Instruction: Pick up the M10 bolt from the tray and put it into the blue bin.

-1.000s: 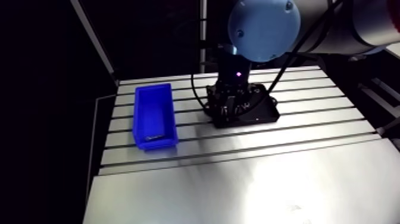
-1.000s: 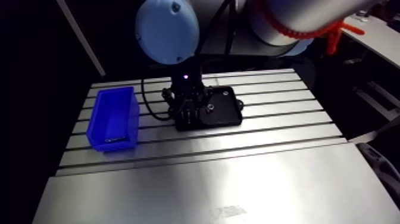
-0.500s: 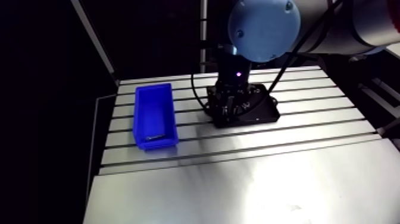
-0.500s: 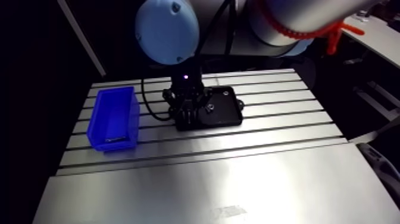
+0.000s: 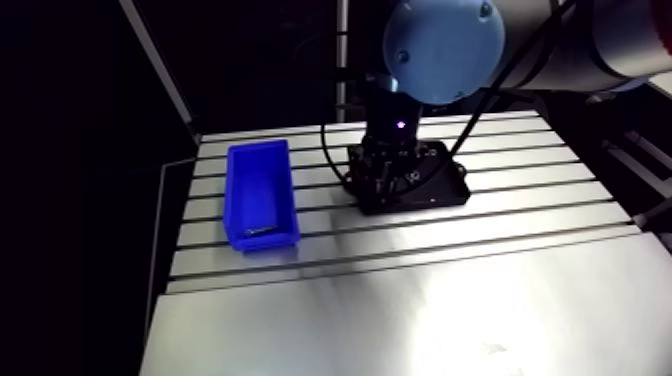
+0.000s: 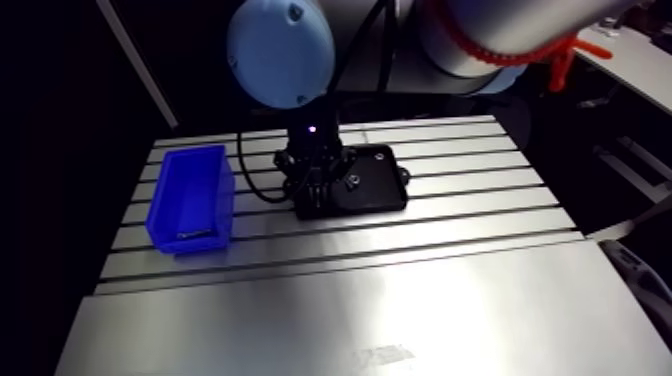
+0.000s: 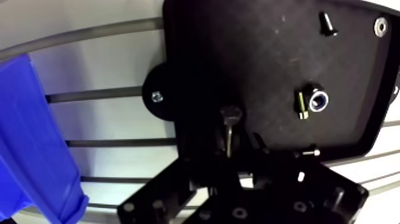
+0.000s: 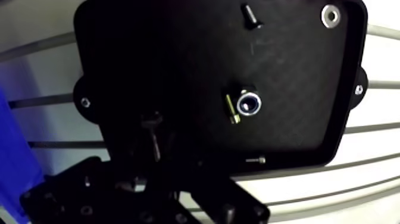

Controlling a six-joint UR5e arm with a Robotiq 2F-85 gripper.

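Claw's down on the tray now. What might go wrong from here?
The dark long bolt shows only partly ahead of the claw, so a hold near its end may slip. It lies close to the rim of the black flat tray, which could catch or drag. A small screw sits nearby.

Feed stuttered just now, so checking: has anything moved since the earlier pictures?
Nothing visibly changed. In the arm view the gripper is over the black tray as before, and the blue bin sits in the same spot beside the tray.
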